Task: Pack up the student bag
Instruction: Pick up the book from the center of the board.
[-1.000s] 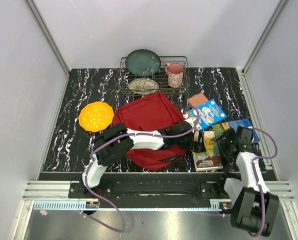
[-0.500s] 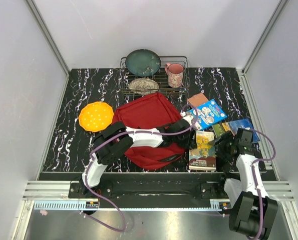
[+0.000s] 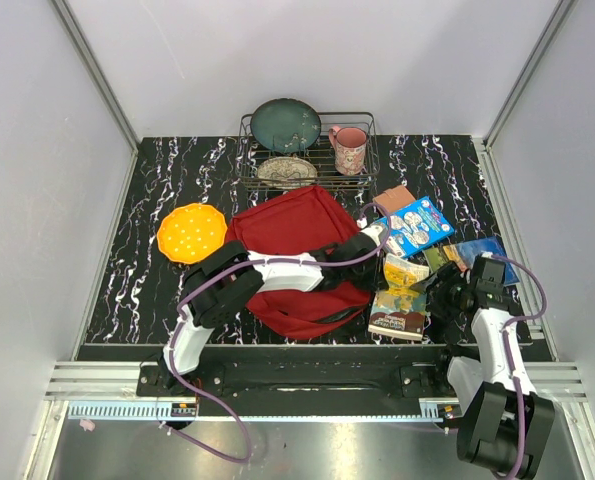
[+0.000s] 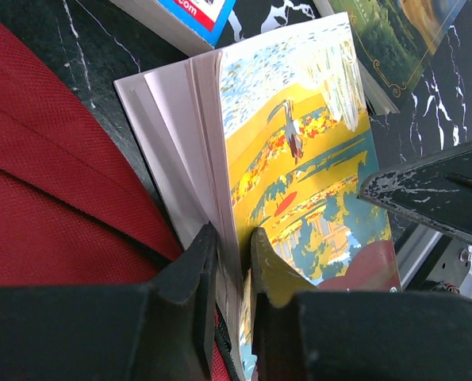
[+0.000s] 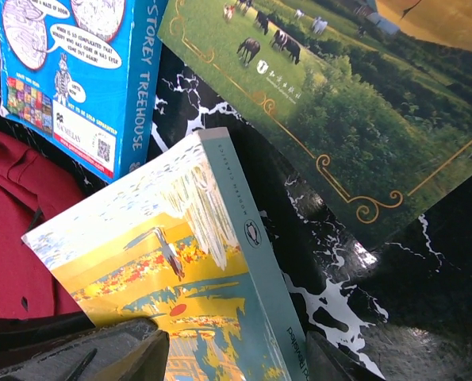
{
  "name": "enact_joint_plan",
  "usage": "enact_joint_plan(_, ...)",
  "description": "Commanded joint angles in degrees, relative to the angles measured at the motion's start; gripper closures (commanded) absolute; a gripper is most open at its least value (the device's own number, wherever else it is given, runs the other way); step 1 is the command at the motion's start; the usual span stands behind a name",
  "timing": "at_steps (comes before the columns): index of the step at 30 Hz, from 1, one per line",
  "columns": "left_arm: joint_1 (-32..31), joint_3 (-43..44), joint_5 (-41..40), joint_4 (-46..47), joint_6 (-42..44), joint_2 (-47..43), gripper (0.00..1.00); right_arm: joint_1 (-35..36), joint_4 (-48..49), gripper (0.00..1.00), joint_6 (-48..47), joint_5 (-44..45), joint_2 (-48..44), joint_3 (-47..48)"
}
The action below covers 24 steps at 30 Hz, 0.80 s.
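Note:
The student bag (image 3: 292, 235) is a large red backpack lying flat at the table's middle; its fabric also shows as red cloth (image 4: 45, 198) and a red patch (image 5: 13, 214). A yellow and teal paperback (image 3: 399, 298) lies just right of it, its near edge lifted. My left gripper (image 3: 379, 268) is shut on the paperback (image 4: 299, 159), its fingertips (image 4: 232, 234) pinching the page edge. My right gripper (image 3: 445, 290) is open, its fingers (image 5: 236, 349) standing either side of the paperback's (image 5: 188, 278) spine corner.
A blue Treehouse book (image 3: 417, 225) (image 5: 77, 71) and a green landscape book (image 5: 339, 103) lie beyond the paperback. A wire dish rack (image 3: 307, 150) with plates and a pink mug (image 3: 349, 150) stands at the back. An orange plate (image 3: 191, 232) lies left of the bag.
My left gripper has closed on the paperback's edge. The paperback has slid left toward the bag and tilted up. My right gripper has narrowed a little and shifted left.

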Motion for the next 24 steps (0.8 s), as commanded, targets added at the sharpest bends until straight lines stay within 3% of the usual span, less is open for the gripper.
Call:
enact_joint_plan(1, -1.94, 0.20, 4.83, 4.29, -0.06, 1.24, 1.00, 1.16, 2.52, 0.29, 1.36, -16.83, 1.01, 2.32)
enact_joint_plan(4, -1.76, -0.51, 4.74, 4.82, -0.84, 1.32, 1.00, 1.24, 0.68, 0.30, 1.53, -14.13, 0.14, 2.67)
enact_joint_plan(7, -1.06, -1.82, 3.78, 5.79, -2.25, 1.24, 1.00, 1.16, -2.05, 0.17, 5.04, -5.89, -1.53, 2.85)
enact_joint_plan(17, 0.44, -3.76, 4.04, 6.76, -4.01, 2.12, 1.00, 1.24, -1.53, 0.12, 9.71, -0.93, -2.15, 0.38)
enact_joint_plan(24, 1.14, -5.34, 6.85, 11.23, -5.95, 3.35, 1.00, 1.24, 9.00, 0.21, 9.62, -16.03, -0.31, -1.54)
